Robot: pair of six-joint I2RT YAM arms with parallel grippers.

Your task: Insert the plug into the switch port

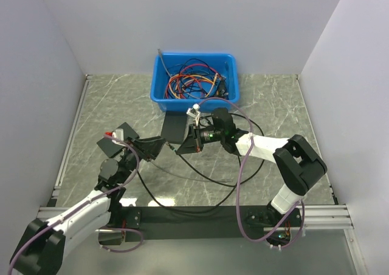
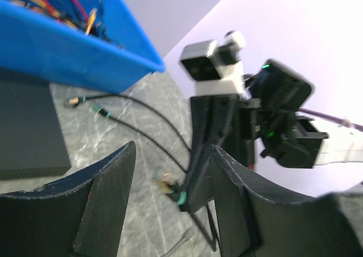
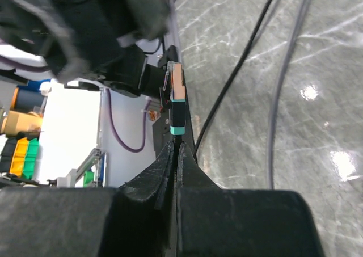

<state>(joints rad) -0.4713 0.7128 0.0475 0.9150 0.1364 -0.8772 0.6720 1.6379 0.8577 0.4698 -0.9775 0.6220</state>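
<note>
Surface (image 1: 273,105): grey-green marble pattern, white veins. Bin (image 1: 161,96): bright blue, with orange, red and black cables (image 1: 191,81) inside. Switch (image 1: 174,129): matte black. Plug (image 3: 177,106): amber tip, dark body, teal band; black cable (image 3: 242,58) beside it. Left gripper (image 2: 173,152) and right gripper (image 3: 174,149): black. Left arm (image 1: 79,217), right arm (image 1: 267,146): white with black joints. Purple cable (image 1: 240,184) along the right arm. Walls (image 1: 194,20): plain pale lavender-white.
</note>
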